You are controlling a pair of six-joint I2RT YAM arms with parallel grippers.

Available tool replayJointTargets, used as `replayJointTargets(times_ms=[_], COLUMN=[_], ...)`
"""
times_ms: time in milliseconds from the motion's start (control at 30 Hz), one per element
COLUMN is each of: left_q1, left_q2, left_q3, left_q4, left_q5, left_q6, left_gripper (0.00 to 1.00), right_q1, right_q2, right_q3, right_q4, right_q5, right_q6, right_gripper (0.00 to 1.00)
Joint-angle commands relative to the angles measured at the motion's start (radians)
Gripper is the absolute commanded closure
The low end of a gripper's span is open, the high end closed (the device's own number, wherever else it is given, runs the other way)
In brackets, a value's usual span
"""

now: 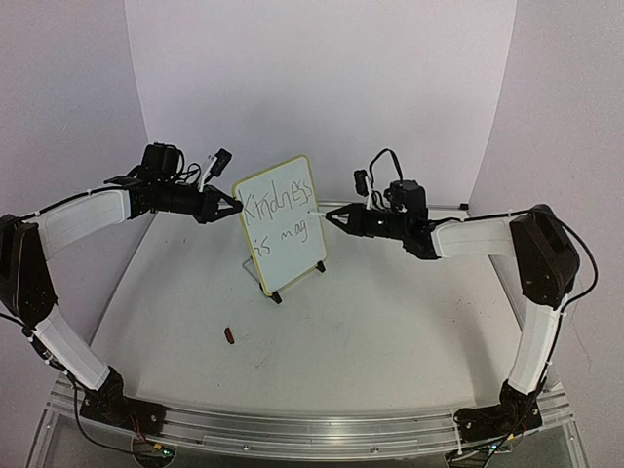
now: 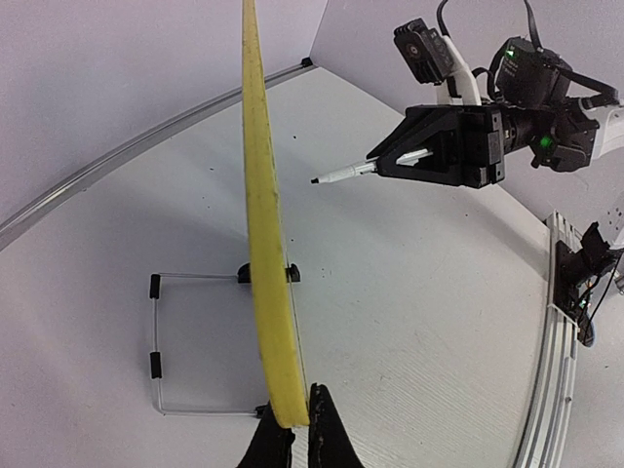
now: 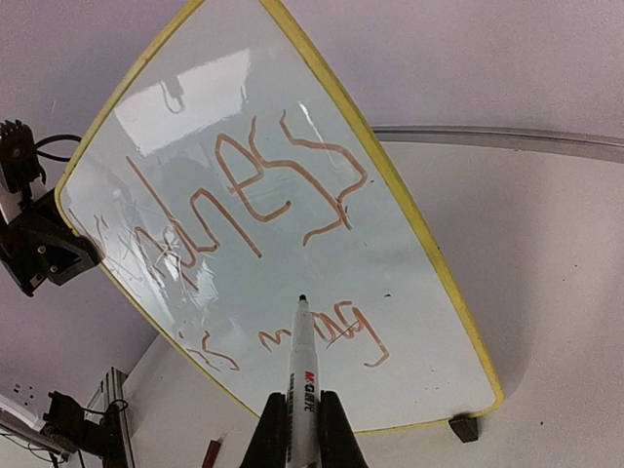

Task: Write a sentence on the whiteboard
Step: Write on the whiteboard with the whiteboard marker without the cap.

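The whiteboard [image 1: 283,226], white with a pale yellow frame, stands tilted on a wire stand at the table's middle back. The sentence [image 1: 278,213] reads "Kindness" above "is mag"; in the right wrist view [image 3: 244,185] it looks reddish-brown. My left gripper [image 1: 232,206] is shut on the board's left edge, seen edge-on in the left wrist view [image 2: 265,234], with the fingers [image 2: 327,434] pinching the yellow frame. My right gripper [image 1: 329,216] is shut on a white marker [image 3: 300,380]. The marker tip [image 3: 302,298] is close to the board beside "mag"; I cannot tell if it touches.
A small red marker cap [image 1: 230,335] lies on the table in front of the board. The board's wire stand [image 2: 156,341] with black feet sits behind it. White walls enclose the back and sides. An aluminium rail [image 1: 292,429] runs along the near edge.
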Motion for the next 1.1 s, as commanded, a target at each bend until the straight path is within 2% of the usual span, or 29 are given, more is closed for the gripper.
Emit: replayJointTargets(times_ms=[0,1067], left_q1=[-0.011,-0.018], left_q2=[0.028,0.032], left_q3=[0.009,0.011], left_q4=[-0.071,-0.075], left_q5=[-0.023,-0.026], left_q6=[0.025,0.026], left_gripper=[1.00,1.00], right_q1=[0.005,0.005], right_q2=[0.030,0.124], right_q3=[0.052,0.103], right_q4=[0.015,-0.038], right_q5=[0.024,0.058], right_q6=[-0.001,-0.015], right_gripper=[1.00,1.00])
